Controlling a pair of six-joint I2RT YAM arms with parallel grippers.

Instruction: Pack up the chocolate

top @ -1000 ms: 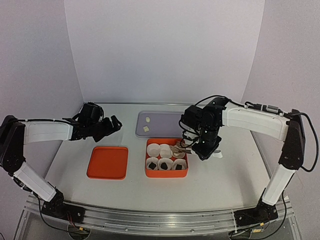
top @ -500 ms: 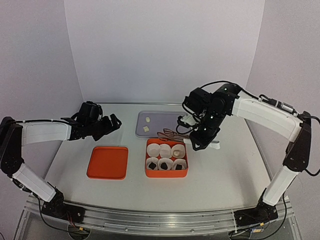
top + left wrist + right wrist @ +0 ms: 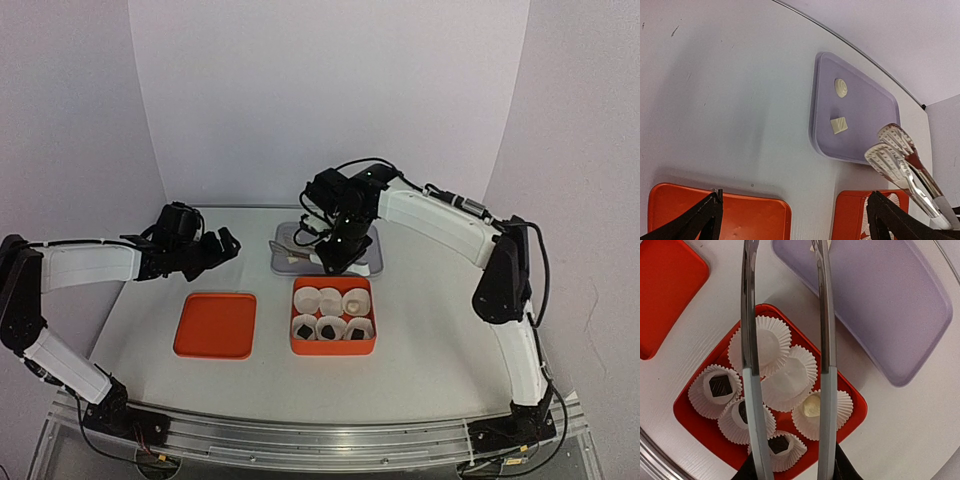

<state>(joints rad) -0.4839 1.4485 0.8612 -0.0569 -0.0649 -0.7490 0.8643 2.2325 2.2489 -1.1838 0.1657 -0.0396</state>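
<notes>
Hovering over the left side of the table, the left gripper (image 3: 222,243) has its black fingers spread wide, holding nothing. Near and right of it lies a flat rectangular orange plastic lid (image 3: 215,325). Further right, a square orange plastic box (image 3: 333,350) holds six white fluted paper cups (image 3: 765,342). Three dark brown chocolate lumps (image 3: 720,385) fill the near row, and one cream-white chocolate lump (image 3: 811,405) sits in the far right cup. Beyond the box, two more cream-white chocolate pieces (image 3: 839,125) lie on the left part of a lilac rectangular plastic tray (image 3: 865,115). Above that tray, the right gripper (image 3: 335,255) is clamped on long metal tongs (image 3: 887,161), whose ridged tips stand apart, near the pieces but clear of them.
</notes>
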